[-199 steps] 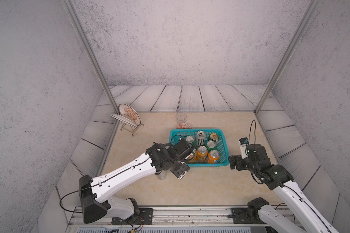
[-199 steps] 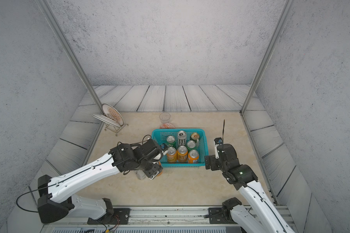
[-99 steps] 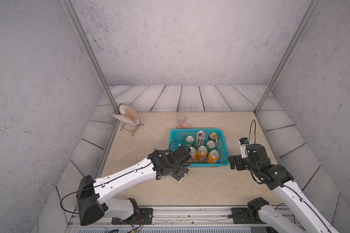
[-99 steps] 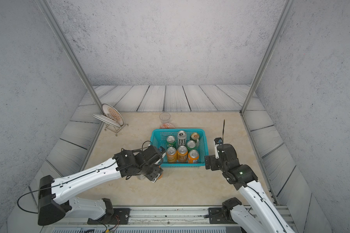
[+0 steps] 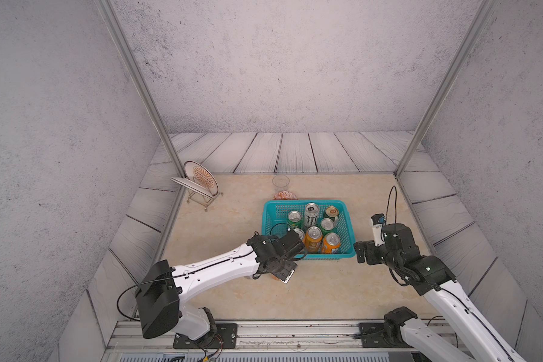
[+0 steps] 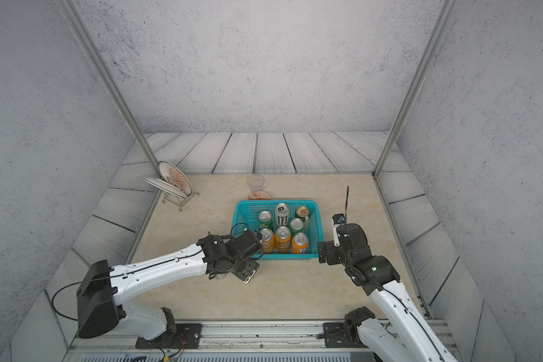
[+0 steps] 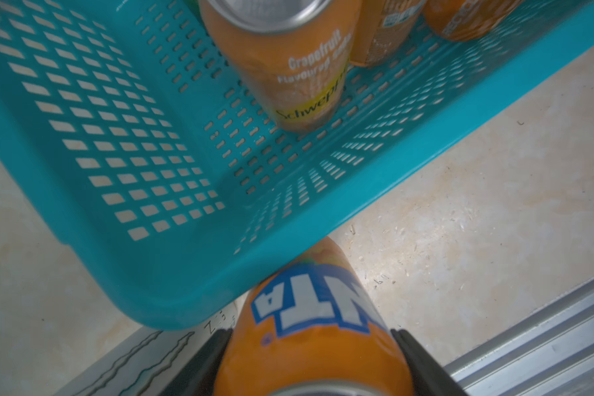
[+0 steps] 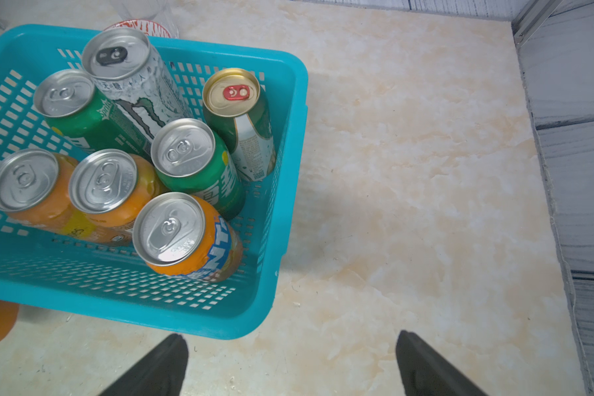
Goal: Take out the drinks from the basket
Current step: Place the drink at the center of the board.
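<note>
The teal-blue perforated plastic basket (image 8: 220, 317) stands on the beige marbled desk (image 8: 408, 205). It holds seven aluminium cans (image 8: 175, 151): three orange, two green, a gold-topped green can (image 8: 237, 113) and a taller silver-white can (image 8: 134, 85) with a dark claw logo. Only the left wrist view shows the left pincer (image 7: 311, 343) clamped partway round an orange can (image 7: 309, 308) lettered "NTA", just outside a basket corner. Inside the basket, a second orange can (image 7: 299, 75) reads "Grapefruit" and "Schweppes". The right pincer (image 8: 288, 363), spread wide and empty, hovers beside the basket.
</note>
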`<state>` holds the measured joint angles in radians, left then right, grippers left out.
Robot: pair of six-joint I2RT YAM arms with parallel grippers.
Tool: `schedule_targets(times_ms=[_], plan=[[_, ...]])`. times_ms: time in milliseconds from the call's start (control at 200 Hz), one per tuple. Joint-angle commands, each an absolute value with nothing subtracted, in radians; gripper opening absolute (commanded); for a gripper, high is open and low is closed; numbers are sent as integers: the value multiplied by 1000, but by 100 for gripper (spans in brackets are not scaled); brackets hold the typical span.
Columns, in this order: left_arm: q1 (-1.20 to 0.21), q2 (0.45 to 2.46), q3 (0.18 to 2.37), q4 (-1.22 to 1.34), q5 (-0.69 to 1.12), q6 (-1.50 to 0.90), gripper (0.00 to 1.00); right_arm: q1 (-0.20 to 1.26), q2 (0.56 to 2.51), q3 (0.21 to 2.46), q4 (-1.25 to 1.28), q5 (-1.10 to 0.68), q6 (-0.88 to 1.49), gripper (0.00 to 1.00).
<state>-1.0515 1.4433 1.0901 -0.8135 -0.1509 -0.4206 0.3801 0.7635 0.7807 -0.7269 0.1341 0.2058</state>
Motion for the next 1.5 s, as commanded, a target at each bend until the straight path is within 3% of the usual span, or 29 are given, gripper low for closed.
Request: schedule_targets(times_ms=[0, 747, 1499], plan=[[-1056, 1431, 1059, -741, -203, -446, 71, 377, 755, 786, -722, 147, 207, 99], [-1054, 1448, 999, -664, -195, -480, 81, 377, 752, 803, -737, 152, 196, 99], [-1046, 1295, 1186, -815, -182, -372, 99, 377, 750, 832, -742, 167, 161, 99]])
